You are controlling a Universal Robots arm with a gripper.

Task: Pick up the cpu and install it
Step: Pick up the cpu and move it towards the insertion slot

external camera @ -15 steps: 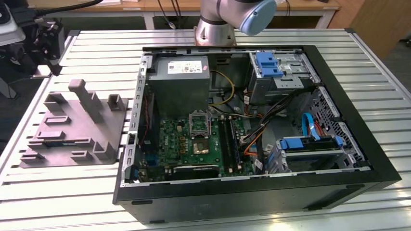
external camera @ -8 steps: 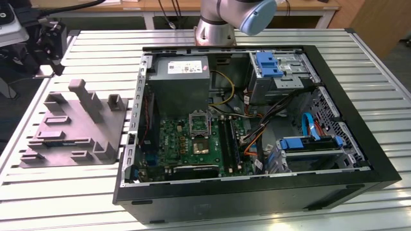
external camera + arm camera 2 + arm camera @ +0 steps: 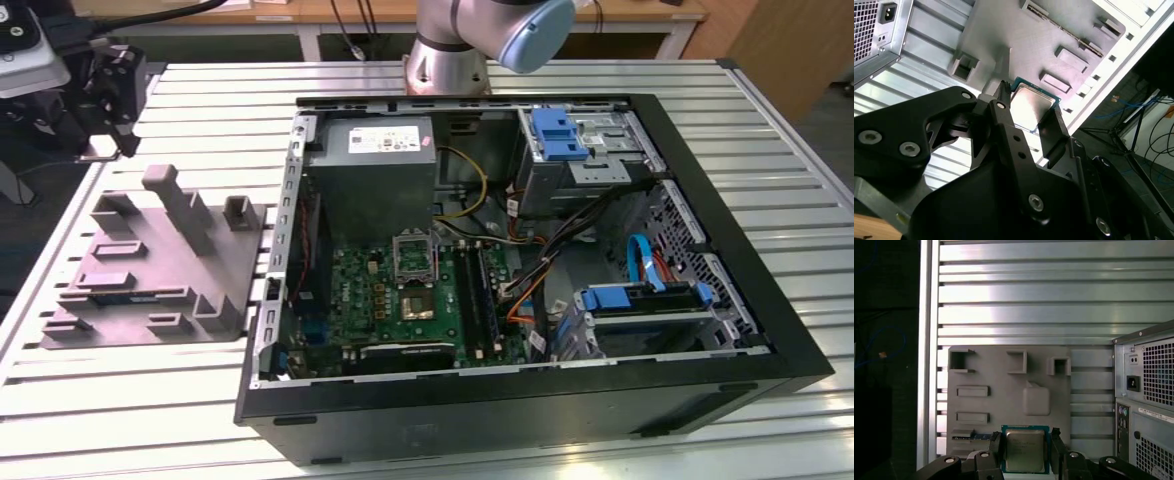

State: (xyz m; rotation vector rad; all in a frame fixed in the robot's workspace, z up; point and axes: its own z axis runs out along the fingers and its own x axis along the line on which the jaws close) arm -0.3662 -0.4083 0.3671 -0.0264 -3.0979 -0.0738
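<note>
The cpu is a small square chip with a silver-grey metal top and a green rim, and it sits between the two black fingers of the gripper. The claw is clenched on it, with a finger pressed against each of two opposite edges. There is faint print on the metal top, too small to read. In the second wrist view the cpu shows in the same grip, pale and shiny.

Behind the chip lies the grey plastic holder block, with three boxy posts in a row on the side away from the chip and flat rectangular pads between. The chip does not touch the block.

The block rests on a slatted metal table, just beside an open computer case. A white sticker on the case's back panel is illegible. Inside the case, the green circuit board carries a silver socket frame.
</note>
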